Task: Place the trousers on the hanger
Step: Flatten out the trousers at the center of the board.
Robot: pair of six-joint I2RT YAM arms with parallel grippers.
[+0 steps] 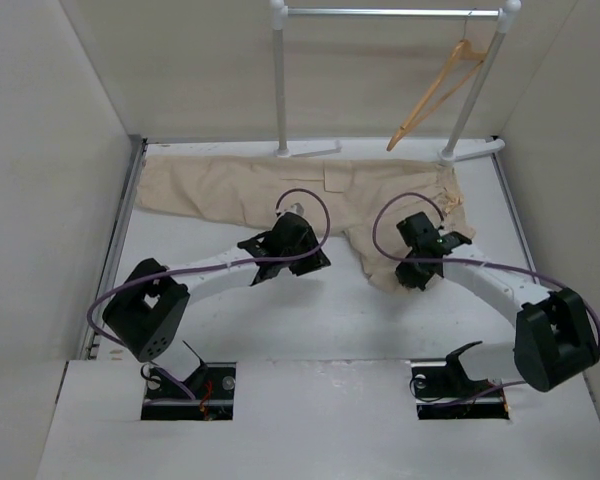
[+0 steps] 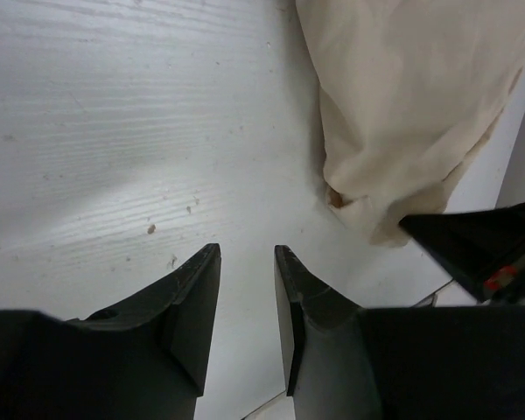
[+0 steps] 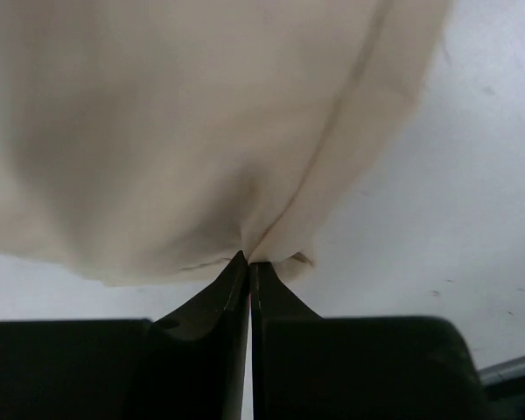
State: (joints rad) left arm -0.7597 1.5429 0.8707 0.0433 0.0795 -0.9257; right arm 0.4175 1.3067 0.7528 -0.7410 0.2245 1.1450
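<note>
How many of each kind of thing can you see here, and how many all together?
Trousers: 1
Hanger: 1
Clothes rail: 1
Robot hands: 2 (left hand, right hand)
Total: 5

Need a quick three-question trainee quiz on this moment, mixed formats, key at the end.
1. True or false: the left gripper holds the trousers.
2. What is the right gripper shut on?
3. The hanger is: A lying on the trousers; B hung on the rail; C in the right gripper.

Key: 1 false, it is open and empty; 2 the trousers, pinched at a fabric edge; 3 B.
</note>
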